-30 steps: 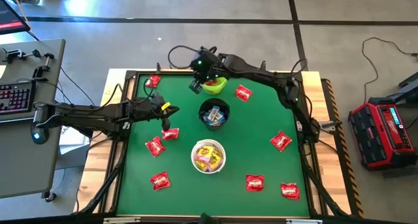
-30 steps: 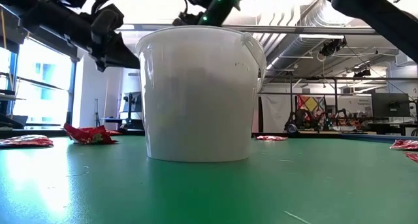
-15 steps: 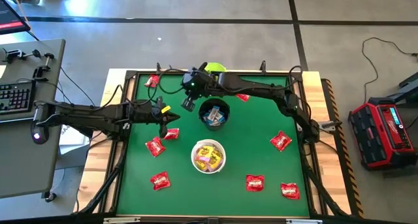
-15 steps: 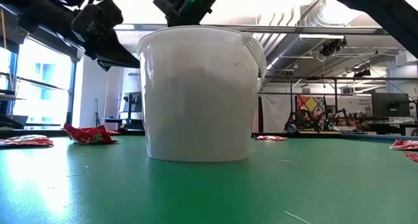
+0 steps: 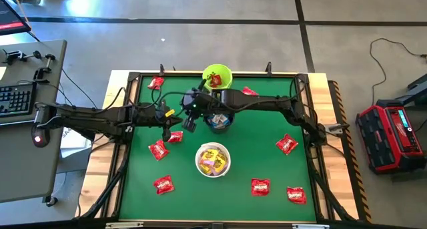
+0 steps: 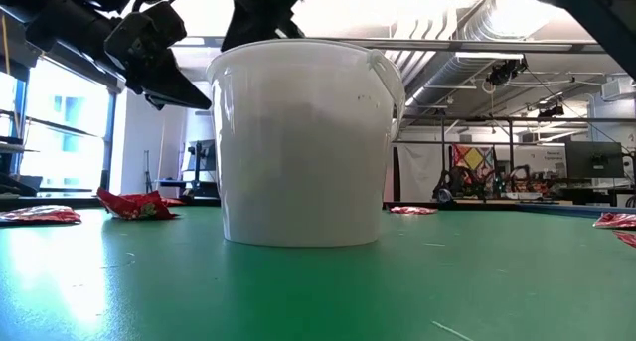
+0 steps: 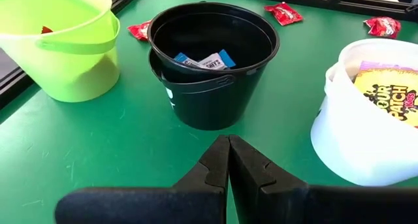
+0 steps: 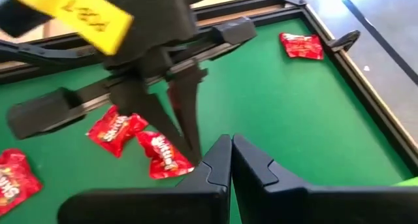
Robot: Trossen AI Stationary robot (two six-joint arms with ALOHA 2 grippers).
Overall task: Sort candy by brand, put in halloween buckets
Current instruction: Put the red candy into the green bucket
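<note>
While several red shiny wrapped candy packets [image 5: 158,149] lie scattered on the green felt counter [image 5: 253,159], the sorting looks partly done. The white translucent round bucket [image 5: 213,159] holds yellow packets [image 5: 213,158], the black round bucket [image 7: 210,62] holds a few small blue-and-white packets [image 7: 199,60], and the lime green round bucket [image 5: 217,76] at the far edge shows red inside. I judge that about eight red packets remain outside, along the left side, near the front edge and to the right (one more sits just behind the black bucket).

Both arms meet left of the black bucket. The left gripper [image 5: 175,121] has its jaws pressed together, holding nothing, and hangs well above the counter. The right gripper [image 5: 189,120], jaws also pressed together and empty, is close beside it.

From table height the white bucket blocks the other two buckets but leaves most packets in view. How full the green bucket is cannot be made out.
</note>
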